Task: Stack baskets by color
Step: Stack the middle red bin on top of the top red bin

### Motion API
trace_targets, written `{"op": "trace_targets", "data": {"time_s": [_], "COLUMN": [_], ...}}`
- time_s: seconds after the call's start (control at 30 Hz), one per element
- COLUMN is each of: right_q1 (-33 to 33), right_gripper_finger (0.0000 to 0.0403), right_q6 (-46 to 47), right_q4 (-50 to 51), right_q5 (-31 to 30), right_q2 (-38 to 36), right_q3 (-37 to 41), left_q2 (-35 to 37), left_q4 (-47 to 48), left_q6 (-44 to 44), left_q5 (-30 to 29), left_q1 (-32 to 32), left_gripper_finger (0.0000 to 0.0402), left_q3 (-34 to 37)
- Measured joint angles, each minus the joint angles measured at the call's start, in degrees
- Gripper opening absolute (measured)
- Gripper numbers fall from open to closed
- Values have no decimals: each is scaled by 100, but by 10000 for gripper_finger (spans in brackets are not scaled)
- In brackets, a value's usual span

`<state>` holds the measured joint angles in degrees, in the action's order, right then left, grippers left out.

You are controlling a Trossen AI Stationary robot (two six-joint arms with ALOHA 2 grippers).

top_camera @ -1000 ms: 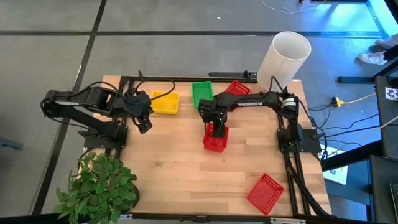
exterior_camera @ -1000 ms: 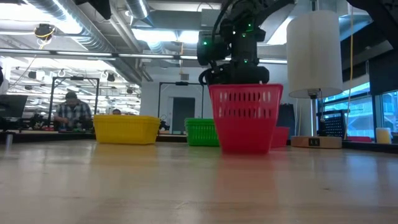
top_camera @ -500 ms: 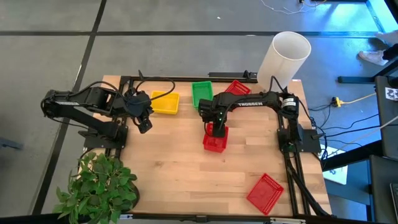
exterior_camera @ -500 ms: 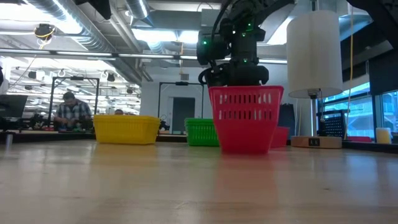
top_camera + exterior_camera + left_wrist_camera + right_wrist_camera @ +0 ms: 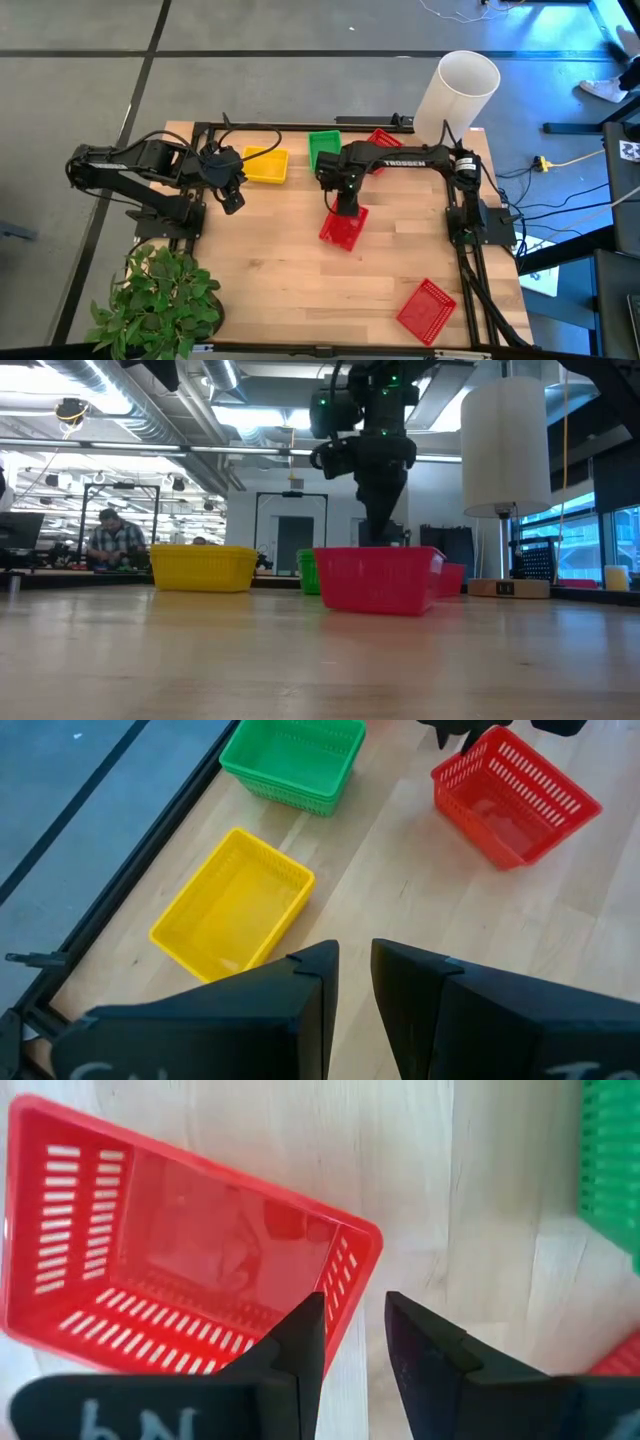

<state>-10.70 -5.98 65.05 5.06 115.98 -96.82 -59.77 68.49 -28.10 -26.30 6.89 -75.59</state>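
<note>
We find the right gripper (image 5: 345, 205) at frame centre, jaws narrowly apart above the far rim of the red basket (image 5: 341, 228) on the tabletop (image 5: 270, 270). Close squarely before lifting. The left gripper (image 5: 232, 200) waits centre-left, jaws slightly apart, empty.

A tall white cylinder (image 5: 458, 93) stands upright at the far right corner of the wooden counter (image 5: 270, 260). A leafy green plant (image 5: 160, 300) sits at the near left corner. Cables (image 5: 560, 195) trail over the grey floor to the right. In the room behind, a person (image 5: 112, 540) sits at a desk.
</note>
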Motion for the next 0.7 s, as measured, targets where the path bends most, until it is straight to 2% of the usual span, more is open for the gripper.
{"op": "trace_targets", "data": {"time_s": [0.3,0.7], "right_q1": [0,0], "right_gripper_finger": [107,107], "right_q6": [881,920], "right_q4": [70,-689], "right_q5": [68,57], "right_q2": [9,7], "right_q3": [292,926], "left_q2": [2,2], "left_q4": [2,2], "left_q6": [-26,-26], "left_q5": [0,0], "left_q1": [0,-1], "left_gripper_finger": [55,55], "left_q3": [0,0]}}
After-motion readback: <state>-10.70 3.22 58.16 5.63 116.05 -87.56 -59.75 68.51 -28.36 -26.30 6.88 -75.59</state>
